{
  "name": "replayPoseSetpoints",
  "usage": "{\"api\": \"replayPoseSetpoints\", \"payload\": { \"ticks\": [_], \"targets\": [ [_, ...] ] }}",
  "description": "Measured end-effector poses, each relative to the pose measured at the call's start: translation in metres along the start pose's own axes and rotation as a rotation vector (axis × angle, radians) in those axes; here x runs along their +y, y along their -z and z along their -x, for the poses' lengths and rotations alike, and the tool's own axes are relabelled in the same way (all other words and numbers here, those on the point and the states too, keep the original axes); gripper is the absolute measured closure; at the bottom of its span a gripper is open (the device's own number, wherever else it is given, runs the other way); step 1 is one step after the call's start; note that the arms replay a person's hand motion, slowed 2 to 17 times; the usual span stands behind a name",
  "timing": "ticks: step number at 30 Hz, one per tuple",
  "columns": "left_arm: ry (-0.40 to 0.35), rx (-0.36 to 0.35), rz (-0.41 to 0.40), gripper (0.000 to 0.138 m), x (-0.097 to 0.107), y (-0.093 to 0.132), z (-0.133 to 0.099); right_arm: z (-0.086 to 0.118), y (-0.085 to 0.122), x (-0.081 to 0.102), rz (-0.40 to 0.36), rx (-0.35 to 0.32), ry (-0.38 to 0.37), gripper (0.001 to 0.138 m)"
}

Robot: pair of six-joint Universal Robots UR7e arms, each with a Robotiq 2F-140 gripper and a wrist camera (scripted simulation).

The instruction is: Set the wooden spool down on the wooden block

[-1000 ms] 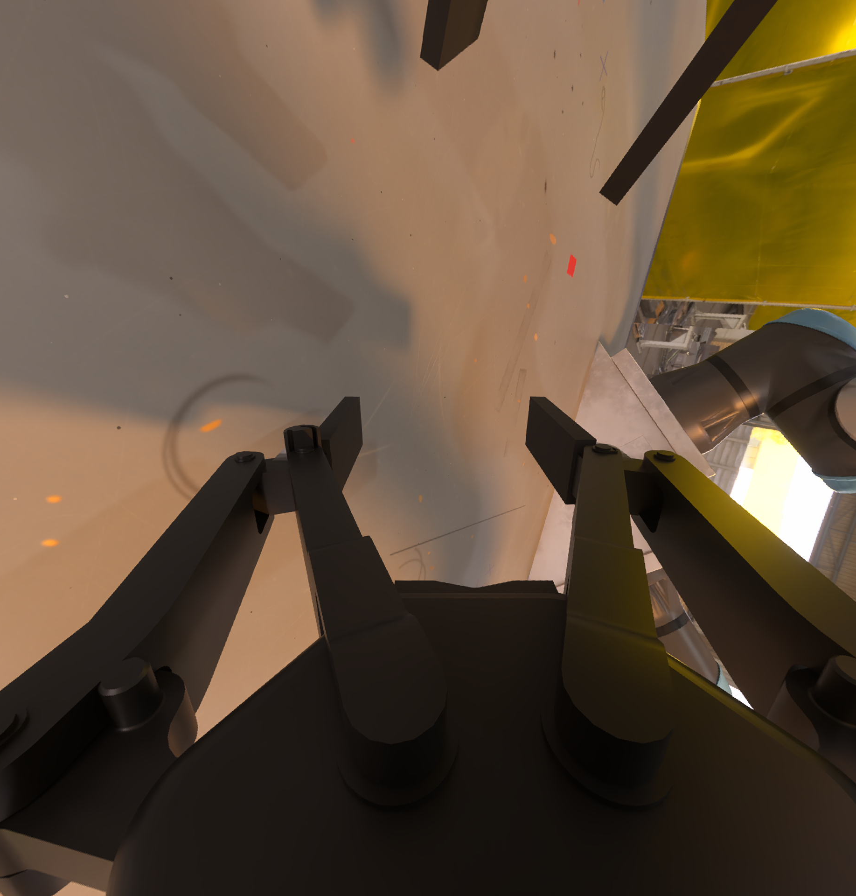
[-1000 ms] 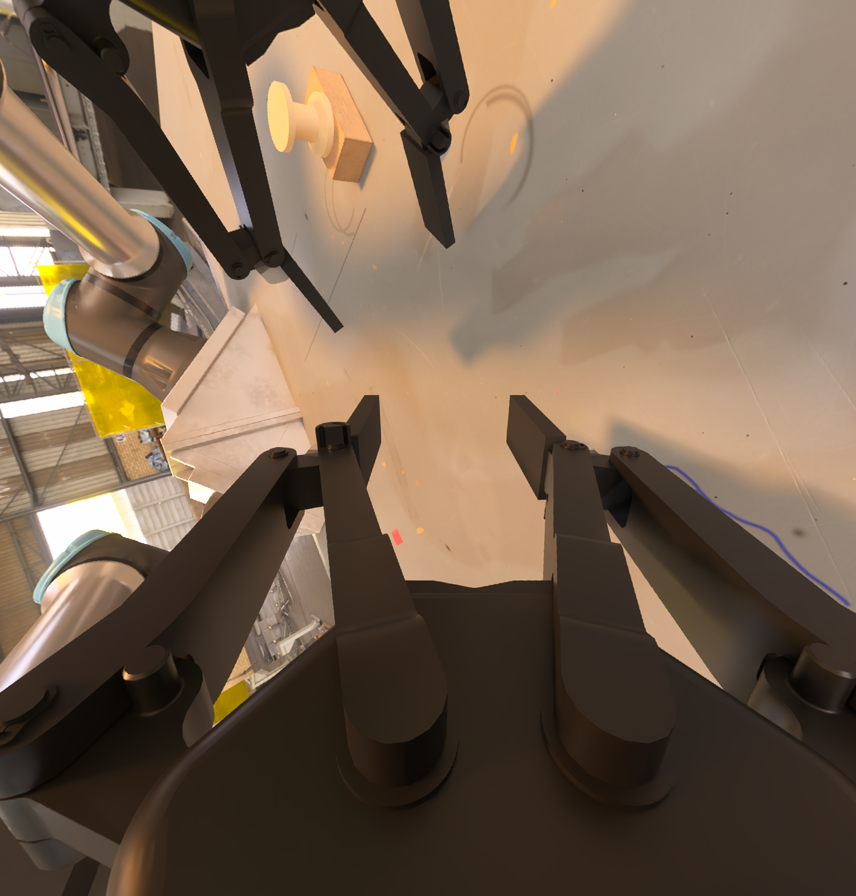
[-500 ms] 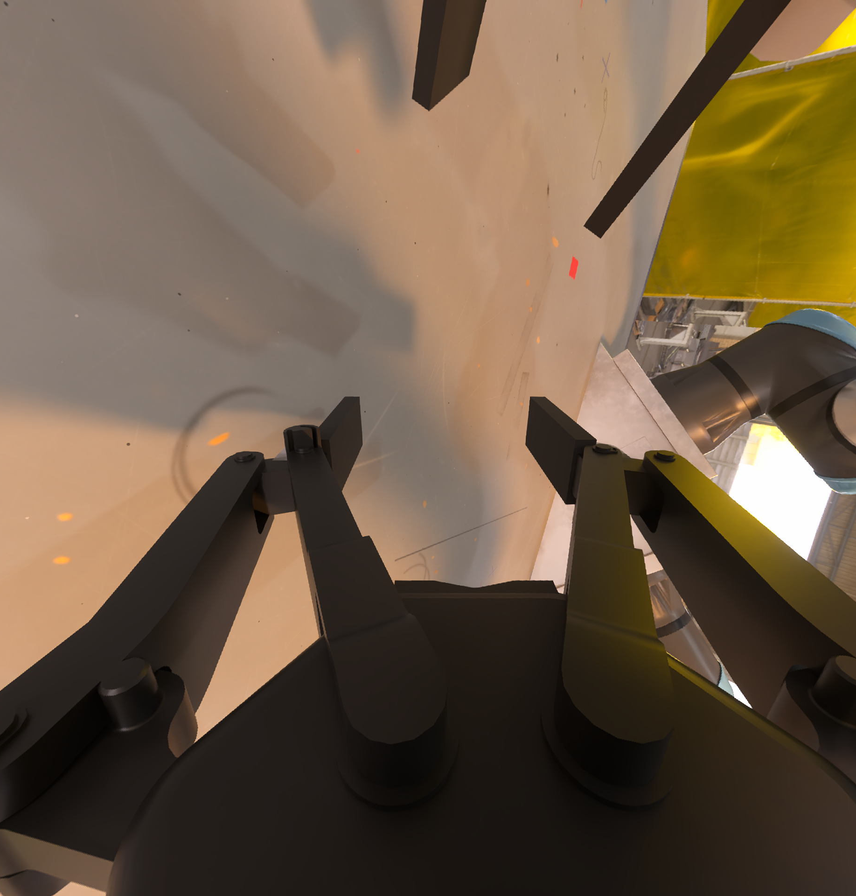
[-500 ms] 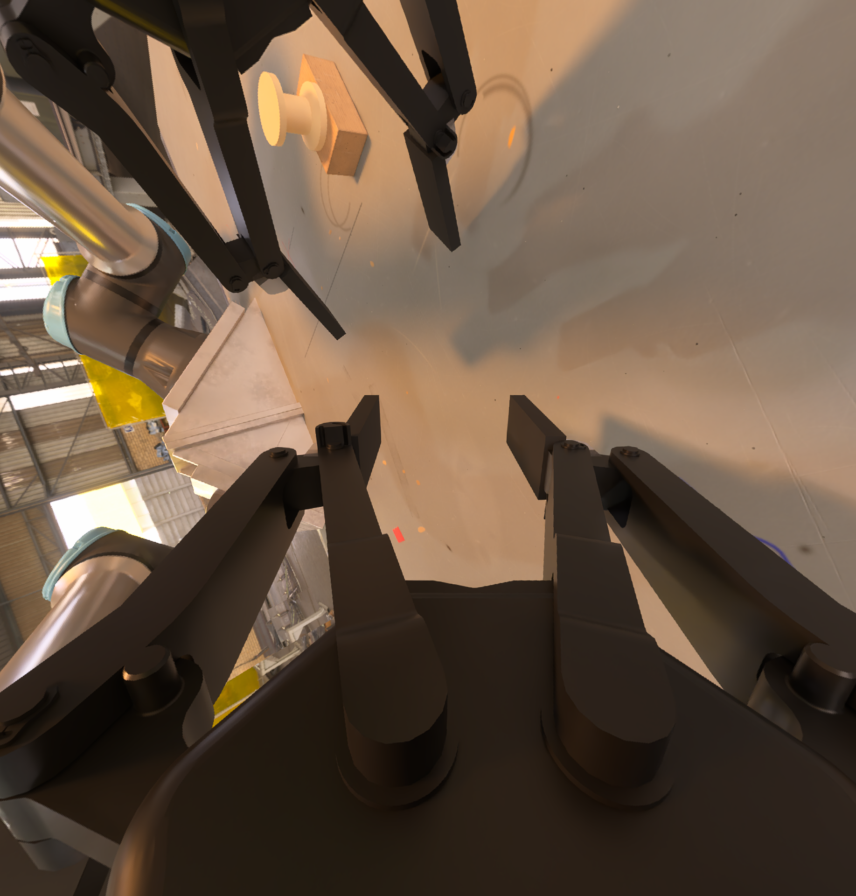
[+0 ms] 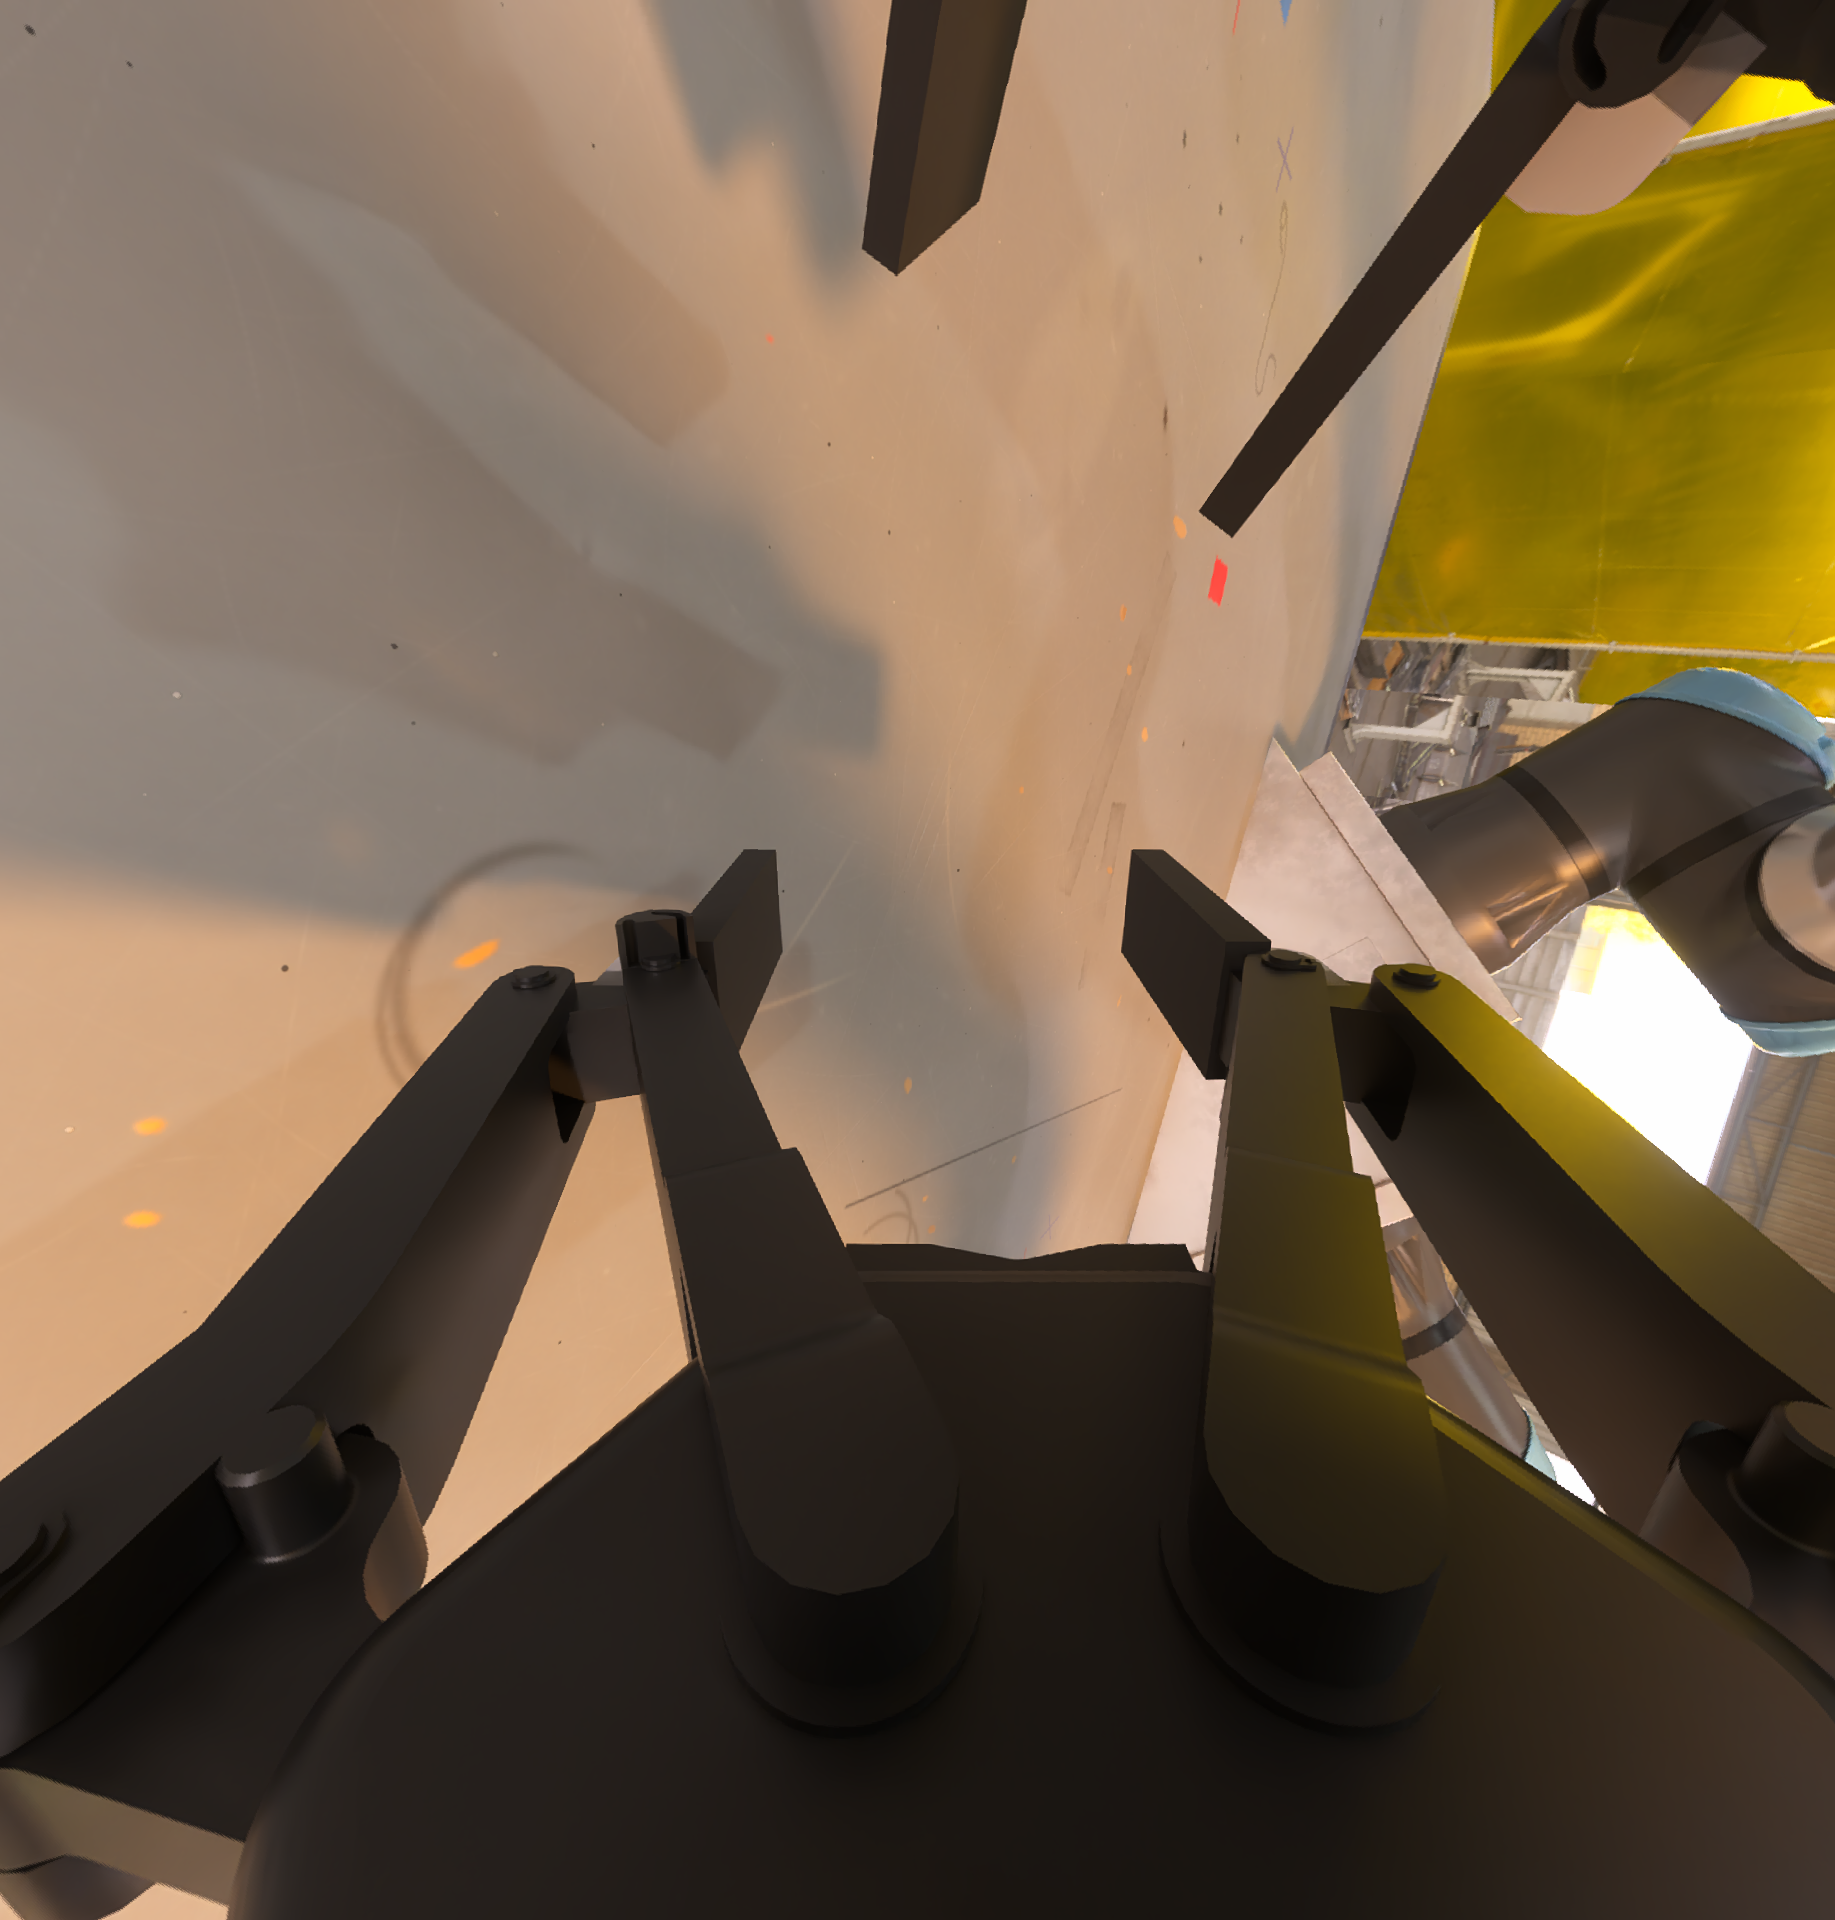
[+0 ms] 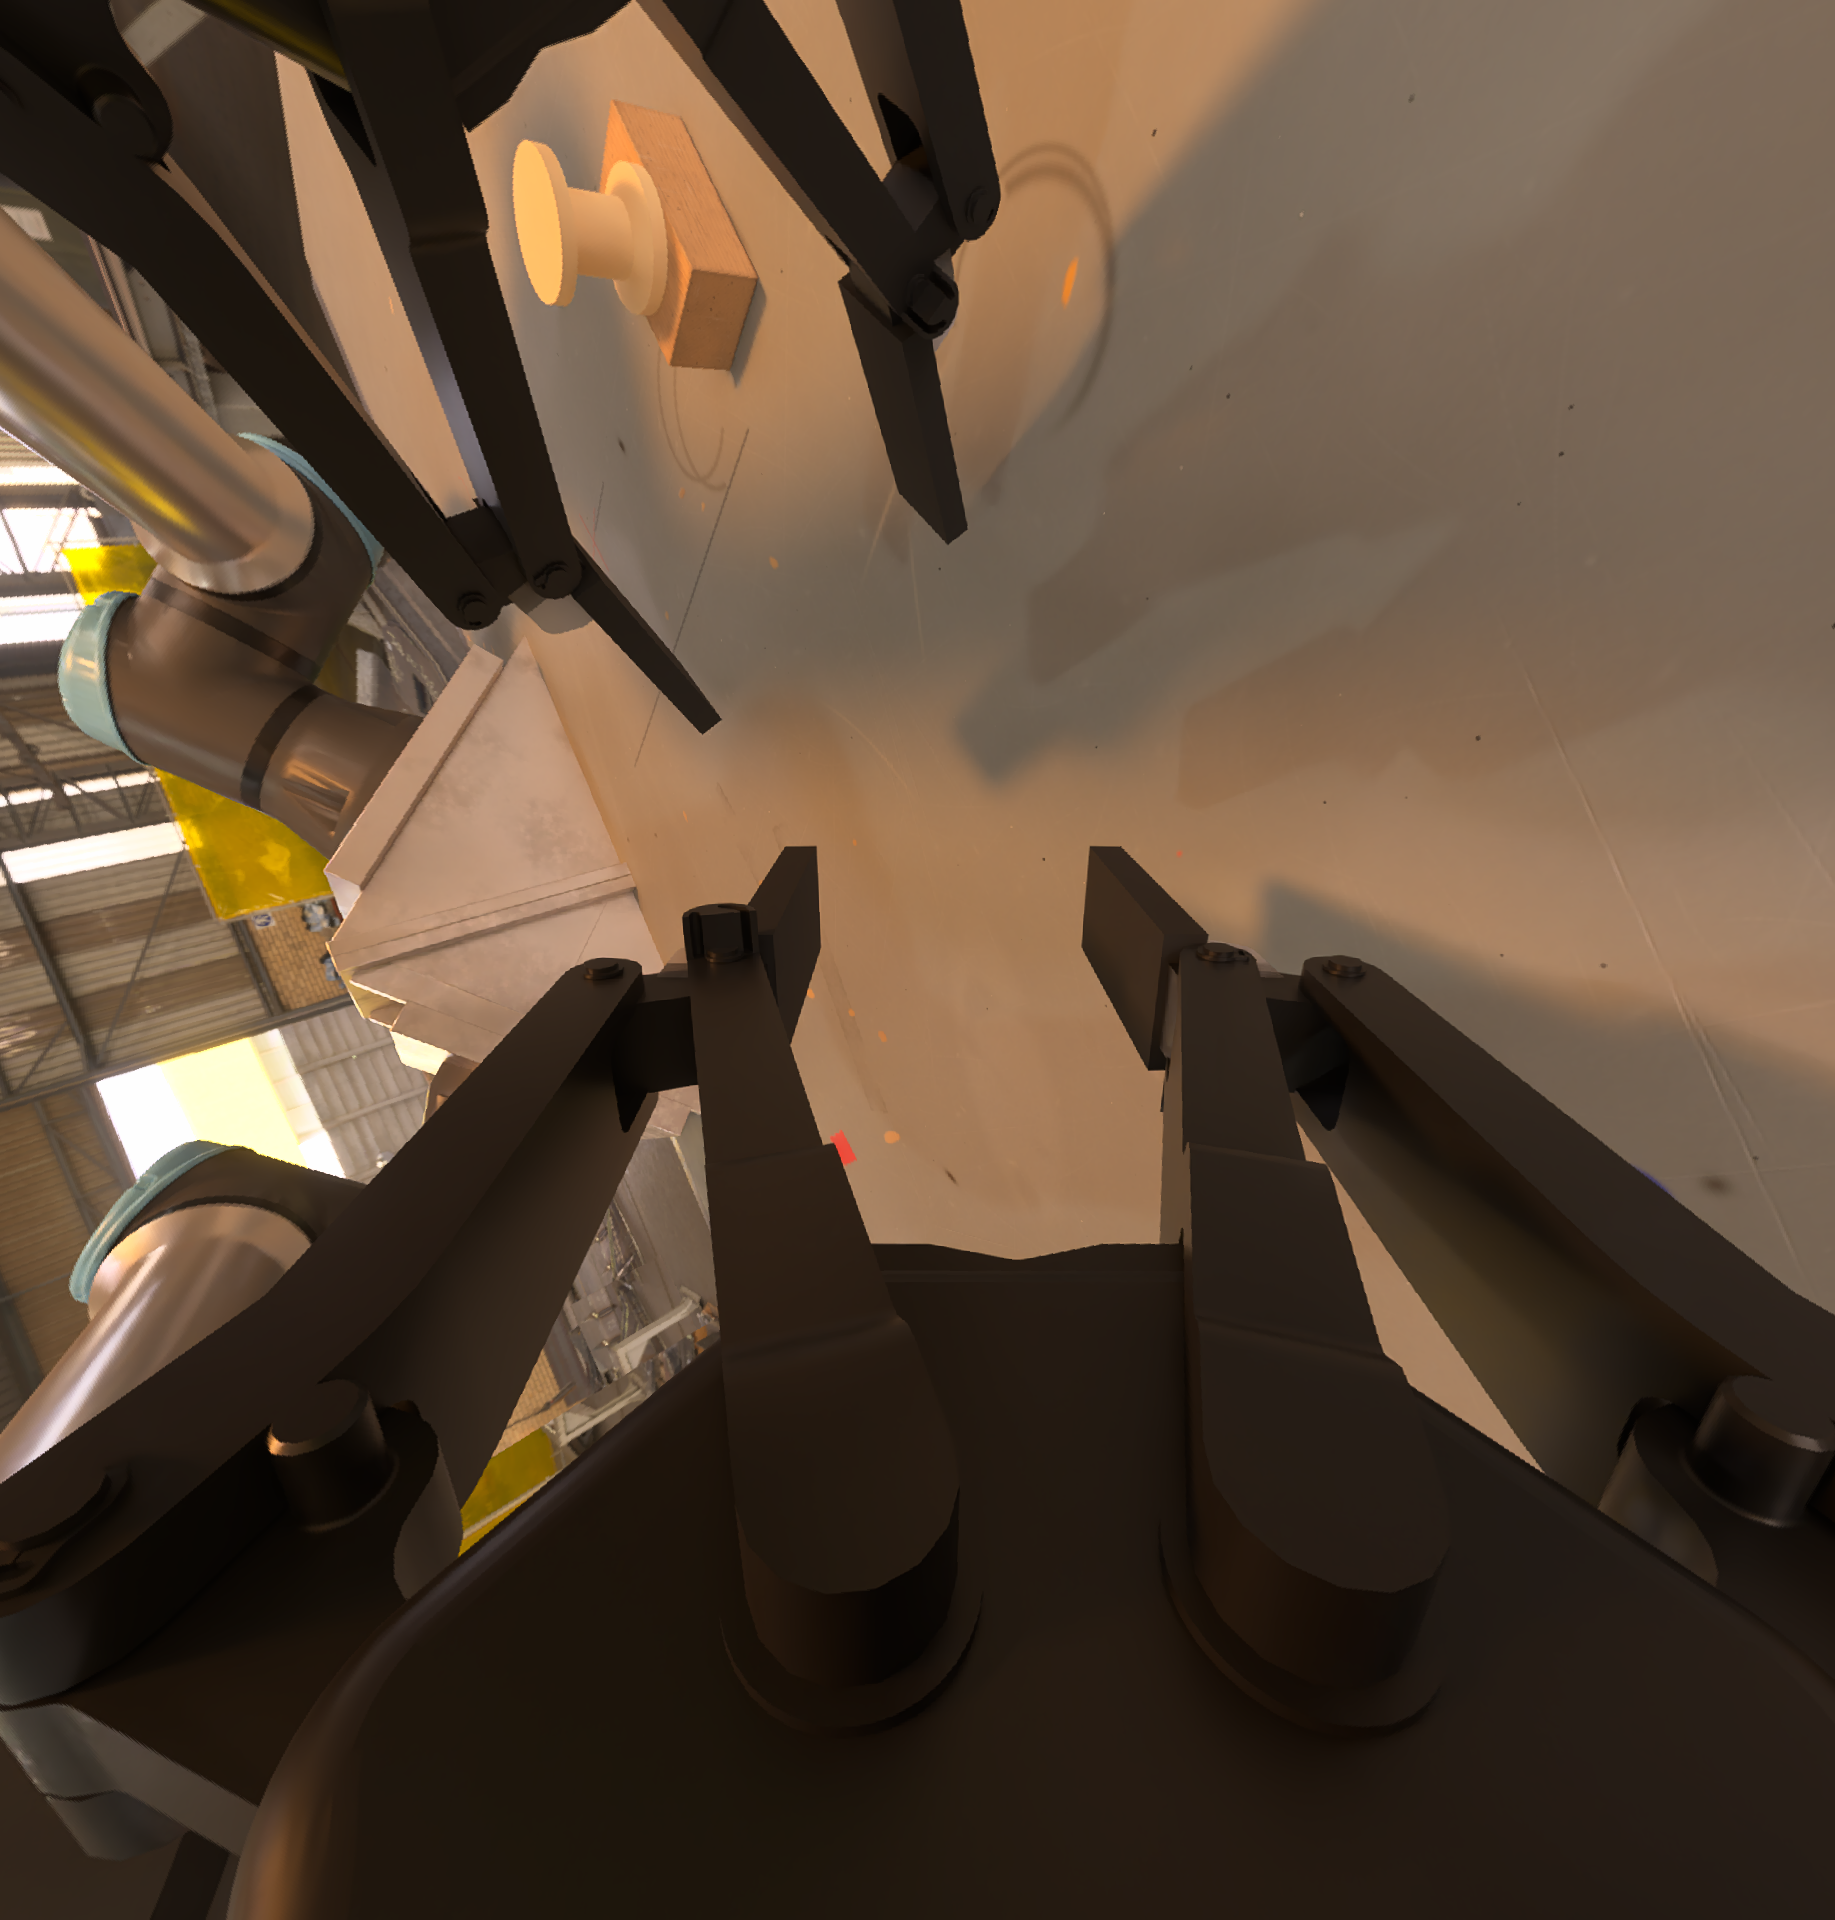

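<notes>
In the right wrist view, the pale wooden spool (image 6: 591, 234) stands upright on the wooden block (image 6: 689, 244), which lies on the tan table at the upper left. My left gripper (image 6: 819, 623) shows there, open and empty, hanging above the table in front of the block. My right gripper (image 6: 949, 935) is open and empty over bare table. In the left wrist view my left gripper (image 5: 952, 940) is open with nothing between its fingers. The right gripper's fingers (image 5: 934, 135) reach in from the top. Spool and block are out of the left wrist view.
A grey metal mount plate (image 6: 487, 821) sits at the table edge with the left arm's joints (image 6: 217, 686) beside it. The right arm (image 5: 1640, 831) shows in the left wrist view before a yellow curtain (image 5: 1661, 416). A small red mark (image 5: 1217, 580) lies on the table.
Both grippers stayed open and empty. The two grippers have drawn closer to each other; spool and block have not moved on the table.
</notes>
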State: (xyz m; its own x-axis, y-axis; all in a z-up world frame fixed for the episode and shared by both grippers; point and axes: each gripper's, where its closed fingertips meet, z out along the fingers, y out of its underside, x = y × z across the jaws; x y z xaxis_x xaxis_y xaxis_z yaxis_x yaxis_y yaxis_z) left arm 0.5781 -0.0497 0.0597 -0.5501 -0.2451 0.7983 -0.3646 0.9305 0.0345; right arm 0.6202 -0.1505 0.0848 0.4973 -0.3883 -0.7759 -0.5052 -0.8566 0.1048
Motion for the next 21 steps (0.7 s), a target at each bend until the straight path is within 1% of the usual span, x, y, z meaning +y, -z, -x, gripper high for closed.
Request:
{"api": "replayPoseSetpoints", "payload": {
  "ticks": [12, 21],
  "targets": [
    [-0.005, -0.012, -0.017, 0.053, -0.0010, 0.0022, 0.0029, -0.0016, 0.0004, -0.0010, -0.041, 0.003, -0.009, 0.073],
    [-0.001, -0.022, -0.028, 0.055, -0.0015, 0.0048, 0.0042, -0.0040, -0.0013, -0.0009, -0.062, 0.025, -0.021, 0.075]
  ]
}}
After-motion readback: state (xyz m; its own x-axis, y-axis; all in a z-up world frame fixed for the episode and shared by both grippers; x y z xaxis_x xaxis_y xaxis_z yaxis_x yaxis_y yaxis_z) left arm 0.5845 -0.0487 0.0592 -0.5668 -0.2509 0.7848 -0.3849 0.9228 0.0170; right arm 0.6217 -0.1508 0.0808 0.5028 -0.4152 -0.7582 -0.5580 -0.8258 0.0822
